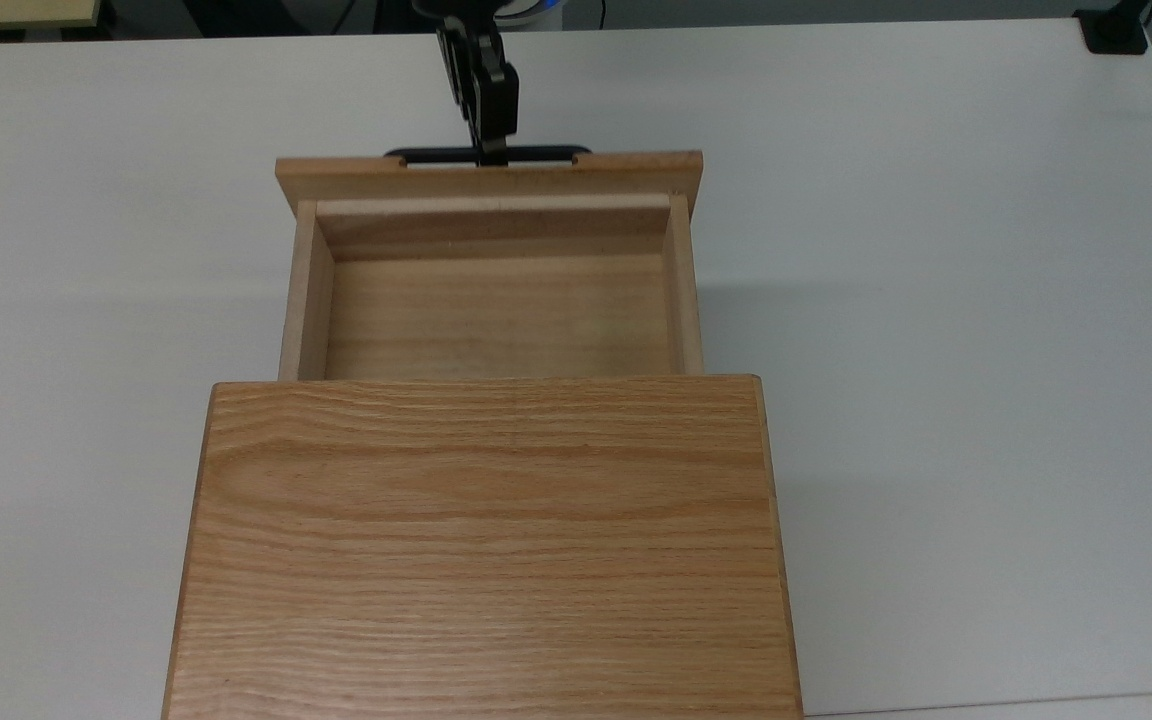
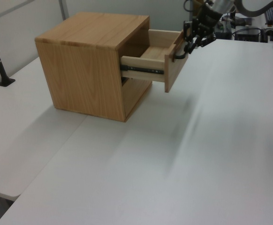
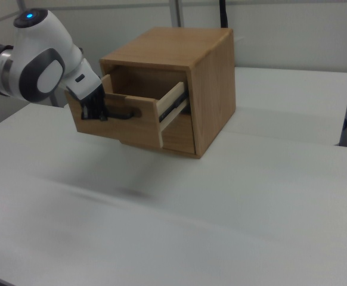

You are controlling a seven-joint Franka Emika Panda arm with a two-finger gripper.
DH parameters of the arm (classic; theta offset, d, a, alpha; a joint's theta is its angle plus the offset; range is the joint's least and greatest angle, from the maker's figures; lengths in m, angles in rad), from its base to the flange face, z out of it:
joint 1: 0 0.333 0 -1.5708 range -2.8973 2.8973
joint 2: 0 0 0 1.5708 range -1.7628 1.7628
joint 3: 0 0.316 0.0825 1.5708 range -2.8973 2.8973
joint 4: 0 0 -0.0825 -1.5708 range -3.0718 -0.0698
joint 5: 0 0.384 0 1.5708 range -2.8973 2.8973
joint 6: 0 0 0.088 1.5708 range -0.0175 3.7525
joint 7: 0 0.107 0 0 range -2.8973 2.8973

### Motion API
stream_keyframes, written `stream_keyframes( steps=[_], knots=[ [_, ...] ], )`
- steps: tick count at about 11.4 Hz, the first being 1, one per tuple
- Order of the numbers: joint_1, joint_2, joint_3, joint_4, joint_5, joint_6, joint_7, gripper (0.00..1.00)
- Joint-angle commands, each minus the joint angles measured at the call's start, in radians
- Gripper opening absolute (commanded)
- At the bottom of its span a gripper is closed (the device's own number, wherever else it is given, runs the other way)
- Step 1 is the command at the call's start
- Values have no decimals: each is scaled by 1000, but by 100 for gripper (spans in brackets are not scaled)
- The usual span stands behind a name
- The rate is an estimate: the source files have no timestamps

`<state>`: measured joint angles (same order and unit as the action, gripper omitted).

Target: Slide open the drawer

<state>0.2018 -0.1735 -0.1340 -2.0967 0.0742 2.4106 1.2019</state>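
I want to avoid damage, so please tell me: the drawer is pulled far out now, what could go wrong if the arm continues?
1. The drawer already hangs far out of the cabinet on its side rail; more pulling may hit the rail's end and drag the cabinet across the table.
2. The hand holds the slim black handle near its middle; a sideways or tilted pull could jam the drawer or make the hand slip off.
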Motion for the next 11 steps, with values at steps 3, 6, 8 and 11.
stream_keyframes(
  steps=[3,6,8,11],
  knots=[
    [14,-201,-10,-91,93,-165,-188,16],
    [21,-182,-10,-89,93,-183,-189,54],
    [24,-176,-10,-82,91,-229,-191,98],
    [27,-172,-9,7,91,-385,-357,100]
  ],
)
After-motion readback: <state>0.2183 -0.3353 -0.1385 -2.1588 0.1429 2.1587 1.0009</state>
